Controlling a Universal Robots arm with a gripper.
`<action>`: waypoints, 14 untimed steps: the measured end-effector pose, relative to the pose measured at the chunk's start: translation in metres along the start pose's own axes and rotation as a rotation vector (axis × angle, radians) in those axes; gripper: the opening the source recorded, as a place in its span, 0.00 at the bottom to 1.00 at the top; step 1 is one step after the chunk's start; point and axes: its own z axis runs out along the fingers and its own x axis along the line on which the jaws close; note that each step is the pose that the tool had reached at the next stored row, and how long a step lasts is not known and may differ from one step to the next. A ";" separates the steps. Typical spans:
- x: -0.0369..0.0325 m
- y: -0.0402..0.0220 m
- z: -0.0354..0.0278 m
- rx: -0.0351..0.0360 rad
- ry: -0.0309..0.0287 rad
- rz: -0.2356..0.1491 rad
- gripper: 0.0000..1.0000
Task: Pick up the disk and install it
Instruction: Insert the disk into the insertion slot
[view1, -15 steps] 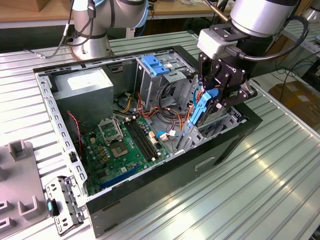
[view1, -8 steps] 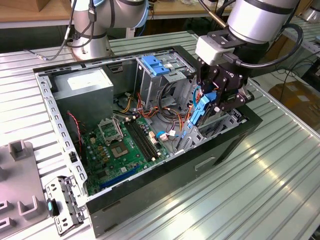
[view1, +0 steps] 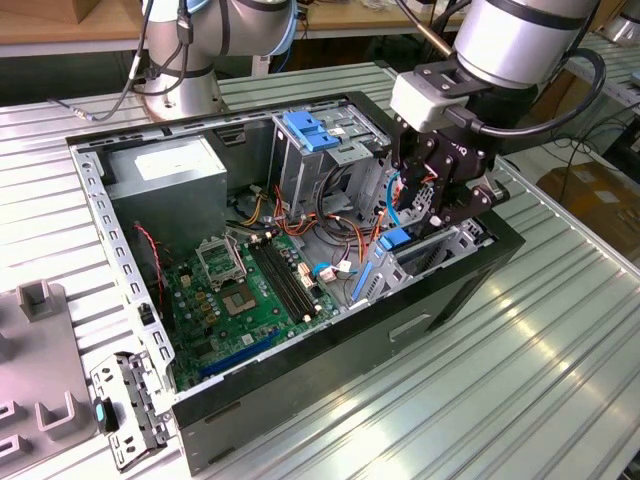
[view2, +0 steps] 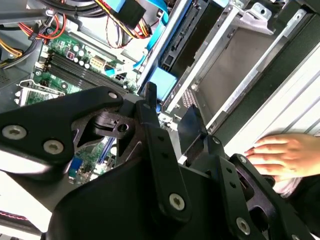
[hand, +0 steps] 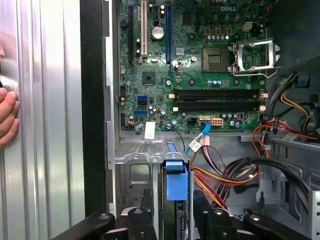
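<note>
Jaws stand apart on your gripper (view2: 171, 104), a narrow gap between them and nothing clamped. In the second wrist view bare metal shows through that gap, and the tips sit just short of the disk (view2: 162, 80). The disk stands on edge in the metal drive bay (hand: 132, 175). Its bright-blue carrier end faces the gripper and the rest of it runs down into the slot. In the first wrist view the black fingers (hand: 200, 210) flank that blue end, one on each side, close to it but not visibly gripping it.

You look to be in the install step: the pick-up is done and the disk is in its bay. I cannot tell whether it is fully seated.

Any further push calls for pressure straight along the rail and square to the slot, so the carrier does not bind against the bay walls. Orange and red cables (hand: 225, 180) lie just beside the bay, between it and the motherboard (hand: 200, 60), so keep the gripper off them.

A person's hand (view2: 285, 155) rests on the ribbed table (hand: 50, 150) just outside the case wall (hand: 92, 100), near the gripper.
</note>
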 end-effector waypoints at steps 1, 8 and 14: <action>0.0000 0.0000 0.0001 0.0000 -0.0001 0.000 0.45; 0.0001 0.0000 0.0007 0.0000 0.0000 0.000 0.36; 0.0002 0.0000 0.0018 0.0000 0.0000 0.000 0.36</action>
